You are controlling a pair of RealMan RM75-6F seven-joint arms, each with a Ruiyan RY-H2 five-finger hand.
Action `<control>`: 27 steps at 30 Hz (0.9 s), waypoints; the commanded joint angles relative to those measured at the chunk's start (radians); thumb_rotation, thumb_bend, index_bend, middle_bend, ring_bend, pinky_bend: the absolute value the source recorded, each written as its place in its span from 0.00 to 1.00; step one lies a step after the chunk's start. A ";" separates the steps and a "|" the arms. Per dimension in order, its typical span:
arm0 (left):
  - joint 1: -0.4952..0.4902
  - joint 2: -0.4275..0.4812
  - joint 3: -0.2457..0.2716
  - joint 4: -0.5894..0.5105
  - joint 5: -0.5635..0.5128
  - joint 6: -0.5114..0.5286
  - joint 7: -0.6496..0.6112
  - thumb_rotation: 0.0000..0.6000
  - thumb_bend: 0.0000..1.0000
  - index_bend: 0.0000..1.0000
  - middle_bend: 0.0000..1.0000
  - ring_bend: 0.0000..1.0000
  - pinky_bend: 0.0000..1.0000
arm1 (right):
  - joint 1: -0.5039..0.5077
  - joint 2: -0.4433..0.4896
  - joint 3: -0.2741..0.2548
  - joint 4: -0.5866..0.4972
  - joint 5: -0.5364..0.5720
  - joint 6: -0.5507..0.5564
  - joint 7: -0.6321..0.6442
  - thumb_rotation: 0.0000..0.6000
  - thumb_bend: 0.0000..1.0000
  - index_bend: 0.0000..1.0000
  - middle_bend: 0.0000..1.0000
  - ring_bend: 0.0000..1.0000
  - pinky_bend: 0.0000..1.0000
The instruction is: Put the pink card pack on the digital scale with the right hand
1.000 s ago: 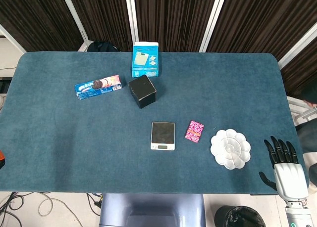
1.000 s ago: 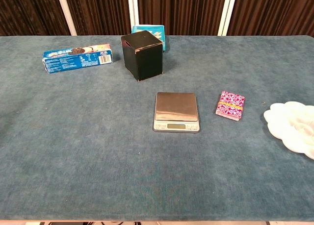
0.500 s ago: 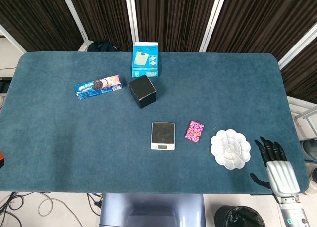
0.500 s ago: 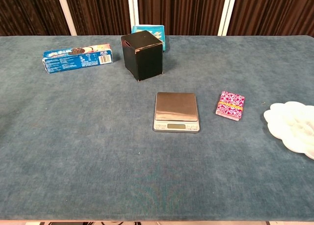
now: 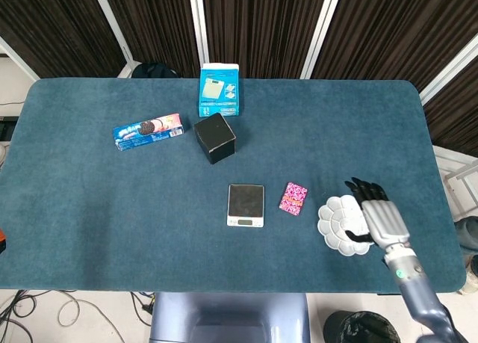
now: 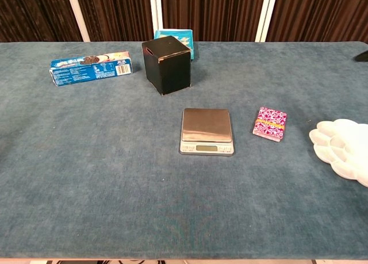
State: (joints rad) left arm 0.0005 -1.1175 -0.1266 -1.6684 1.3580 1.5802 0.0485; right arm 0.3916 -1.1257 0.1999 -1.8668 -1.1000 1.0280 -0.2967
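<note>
The pink card pack (image 5: 293,199) (image 6: 270,123) lies flat on the blue table, just right of the digital scale (image 5: 246,205) (image 6: 207,130), whose plate is bare. My right hand (image 5: 377,216) hovers over the right part of the white palette, to the right of the pack and apart from it. Its dark fingers are spread and hold nothing. In the chest view only a dark tip shows at the right edge. My left hand appears in neither view.
A white flower-shaped palette (image 5: 337,225) (image 6: 342,146) lies right of the pack, partly under my hand. A black box (image 5: 215,137) (image 6: 167,64), a blue cookie box (image 5: 148,131) (image 6: 90,68) and a light blue carton (image 5: 219,90) (image 6: 175,36) stand further back.
My right hand has moved from over the table's front right corner leftward and forward, and now sits over the palette. The pack and scale have not moved.
</note>
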 commanded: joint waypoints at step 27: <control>0.002 0.007 -0.002 0.000 -0.007 -0.004 -0.012 1.00 0.66 0.08 0.00 0.00 0.00 | 0.462 -0.400 0.040 0.167 0.766 0.082 -0.461 1.00 0.28 0.00 0.00 0.00 0.00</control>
State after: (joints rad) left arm 0.0024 -1.1105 -0.1284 -1.6686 1.3513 1.5764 0.0361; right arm 0.8488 -1.5207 0.2392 -1.7047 -0.3385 1.1059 -0.7554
